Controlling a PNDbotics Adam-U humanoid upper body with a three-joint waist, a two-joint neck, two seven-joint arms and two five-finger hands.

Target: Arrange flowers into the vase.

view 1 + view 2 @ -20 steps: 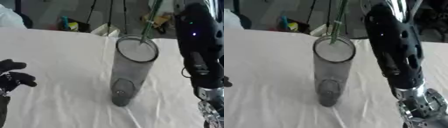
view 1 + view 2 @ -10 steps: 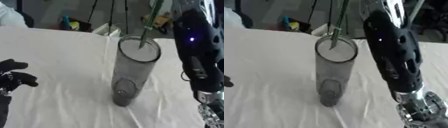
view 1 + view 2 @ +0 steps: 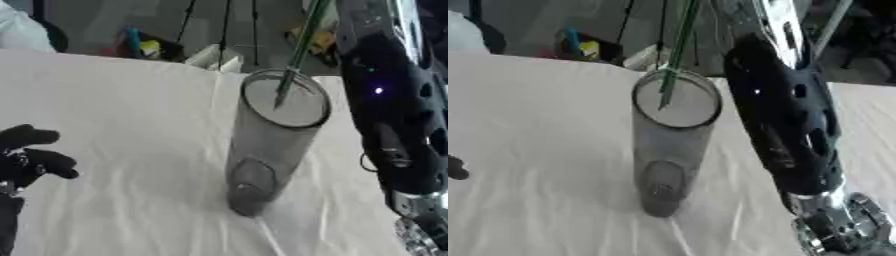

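flower stem [image 3: 296, 59] hangs with its cut tip just inside the rim of the vase [image 3: 267, 145], which stands upright on the white cloth [image 3: 122, 125]. keep the stem near vertical and lower it straight. your right hand is out of view; only the left eye view shows your left hand [image 3: 26, 157], curled and empty, well left of the vase.

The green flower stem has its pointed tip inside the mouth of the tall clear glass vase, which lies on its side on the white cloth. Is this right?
Not quite: the tall clear glass vase stands upright on the white cloth, as the left eye view shows. The green flower stem does have its tip in the mouth.
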